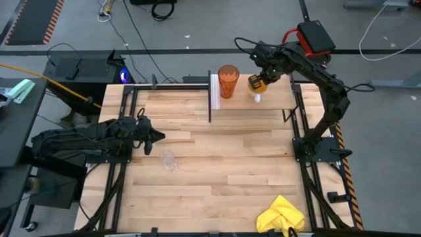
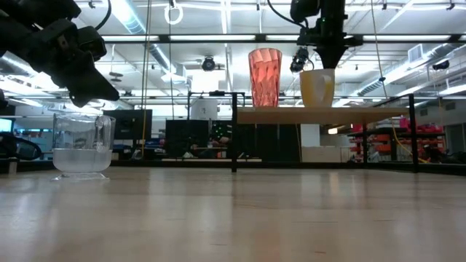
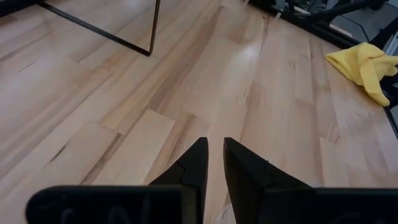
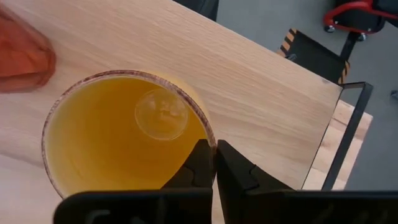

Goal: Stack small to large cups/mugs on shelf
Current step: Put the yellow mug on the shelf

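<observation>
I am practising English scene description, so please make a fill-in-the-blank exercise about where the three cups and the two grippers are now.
1. The tall dark-orange tumbler stands on the ____.
2. The right gripper is shut on the rim of the ____ cup.
3. The small clear glass stands on the ____, not on the shelf.
4. The left gripper, near that glass, holds ____.

Missing words: shelf; yellow; tabletop; nothing

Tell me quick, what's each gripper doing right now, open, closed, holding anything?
Left gripper: nearly closed, holding nothing, above the tabletop.
Right gripper: closed on the rim of the yellow cup on the shelf.
</observation>
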Robot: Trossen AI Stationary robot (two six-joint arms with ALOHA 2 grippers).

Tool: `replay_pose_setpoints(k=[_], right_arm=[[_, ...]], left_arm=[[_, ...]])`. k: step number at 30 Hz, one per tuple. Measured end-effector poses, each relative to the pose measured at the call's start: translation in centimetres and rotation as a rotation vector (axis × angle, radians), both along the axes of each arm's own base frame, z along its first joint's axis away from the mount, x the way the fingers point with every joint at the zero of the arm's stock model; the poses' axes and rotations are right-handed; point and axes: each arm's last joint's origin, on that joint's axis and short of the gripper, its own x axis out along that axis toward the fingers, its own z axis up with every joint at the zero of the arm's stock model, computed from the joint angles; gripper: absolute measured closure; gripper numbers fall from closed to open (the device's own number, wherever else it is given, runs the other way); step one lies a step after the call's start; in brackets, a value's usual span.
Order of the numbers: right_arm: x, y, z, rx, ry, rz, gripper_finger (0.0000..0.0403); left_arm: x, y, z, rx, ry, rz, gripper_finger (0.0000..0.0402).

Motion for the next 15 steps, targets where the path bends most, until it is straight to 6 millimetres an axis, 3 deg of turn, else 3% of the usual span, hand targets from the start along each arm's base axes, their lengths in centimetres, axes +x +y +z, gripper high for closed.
replay_pose_setpoints(k=[15], right_arm=[[0.06,-0.26,0.01,0.039,-0.081,-0.064,0.0396]], left_arm=[[0.00,0.00,-0.01,0.001,0.001,-0.001,0.0343]])
